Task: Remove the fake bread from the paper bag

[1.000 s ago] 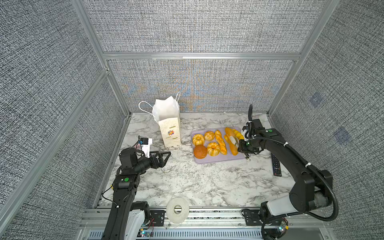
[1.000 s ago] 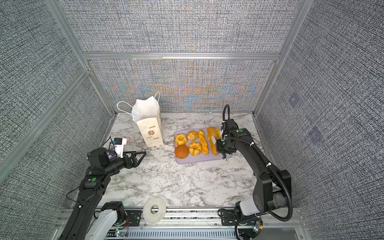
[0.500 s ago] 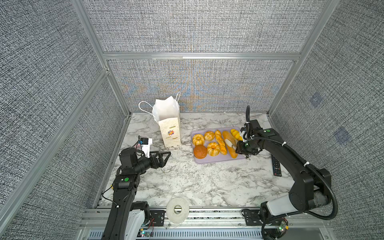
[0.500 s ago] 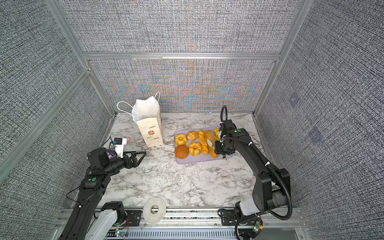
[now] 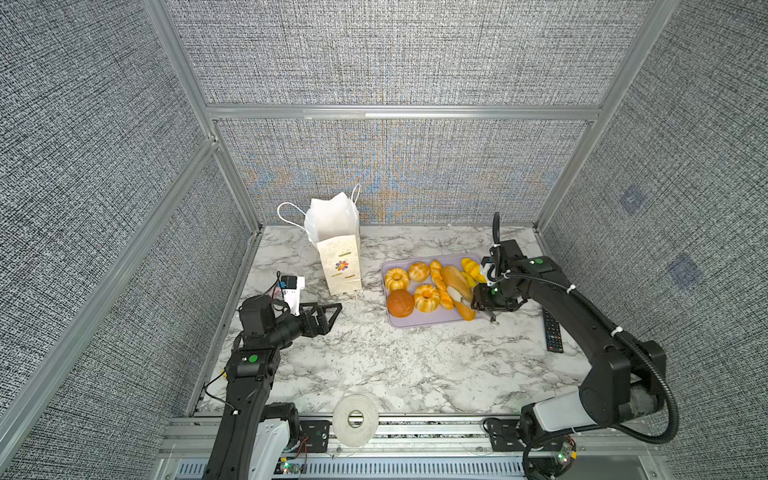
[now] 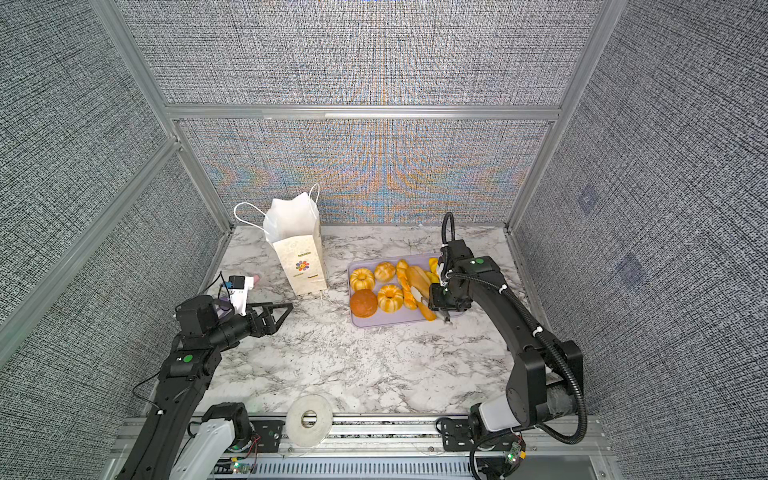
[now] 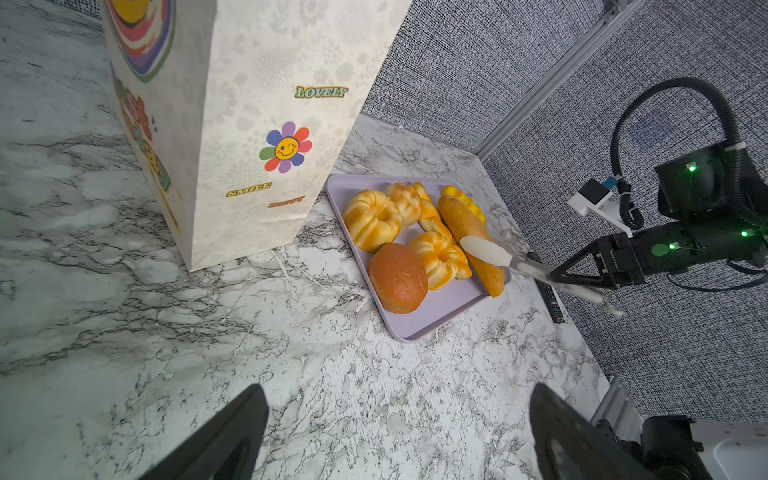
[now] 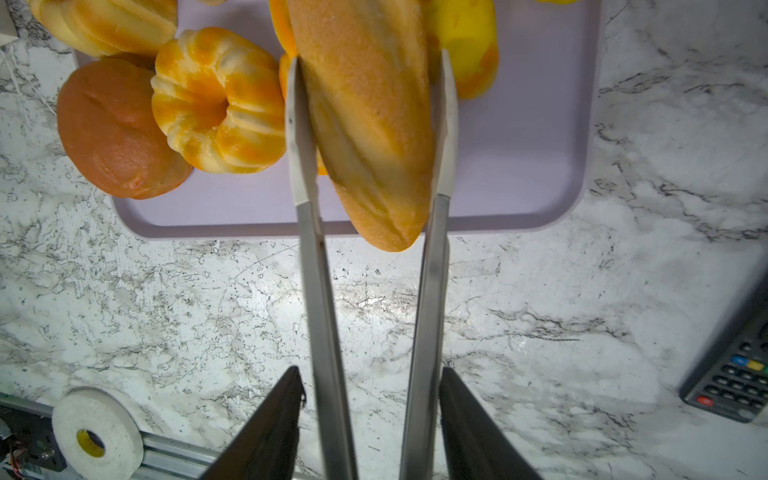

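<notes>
The paper bag point(image 5: 338, 253) stands upright at the back of the marble tabletop point(image 5: 374, 365). Beside it, the fake bread point(image 5: 426, 297) lies on a lilac tray point(image 5: 432, 322). The right claw point(image 8: 371, 372) is clamped on metal tongs point(image 8: 320, 291), whose white tips flank a long loaf point(image 8: 365, 124). The left claw point(image 5: 332, 311) hovers near the bag, spread wide.

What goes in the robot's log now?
left gripper open | right gripper holding tongs | tongs astride long loaf on lilac tray | paper bag upright
</notes>
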Controlling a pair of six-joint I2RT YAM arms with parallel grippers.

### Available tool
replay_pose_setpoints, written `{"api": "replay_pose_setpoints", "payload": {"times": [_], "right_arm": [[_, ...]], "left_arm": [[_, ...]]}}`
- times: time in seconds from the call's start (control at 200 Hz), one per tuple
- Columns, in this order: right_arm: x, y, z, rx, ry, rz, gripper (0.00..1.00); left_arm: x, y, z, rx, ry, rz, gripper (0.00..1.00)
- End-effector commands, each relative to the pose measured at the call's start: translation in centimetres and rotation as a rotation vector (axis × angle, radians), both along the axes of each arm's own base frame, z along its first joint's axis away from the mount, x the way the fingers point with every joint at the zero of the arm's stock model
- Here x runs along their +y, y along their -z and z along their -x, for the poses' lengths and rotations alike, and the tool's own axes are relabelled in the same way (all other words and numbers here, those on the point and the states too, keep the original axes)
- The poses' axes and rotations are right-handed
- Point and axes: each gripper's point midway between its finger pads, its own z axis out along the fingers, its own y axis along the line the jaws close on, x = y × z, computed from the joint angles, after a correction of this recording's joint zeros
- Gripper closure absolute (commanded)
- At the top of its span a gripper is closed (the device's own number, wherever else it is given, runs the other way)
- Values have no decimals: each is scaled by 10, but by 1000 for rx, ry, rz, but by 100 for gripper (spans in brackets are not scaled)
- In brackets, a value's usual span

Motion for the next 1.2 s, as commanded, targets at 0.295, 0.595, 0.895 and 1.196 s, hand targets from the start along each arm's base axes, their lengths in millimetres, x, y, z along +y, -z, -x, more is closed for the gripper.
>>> {"api": "replay_pose_setpoints", "payload": {"times": [0.295, 0.595, 0.895, 1.196], "right_arm": [[3, -26, -2, -65, 0, -33, 50], [-7, 28, 19, -26, 171, -45, 39], [-27, 75, 23, -9, 274, -7, 69], [-29, 96, 12, 52, 200, 49, 70]], "left_arm": [[-1, -4, -1, -27, 12, 2, 1], [-2, -5, -1, -30, 12, 3, 1], [-2, -4, -1, -28, 14, 4, 1], [-2, -4, -1, -28, 13, 4, 1]]}}
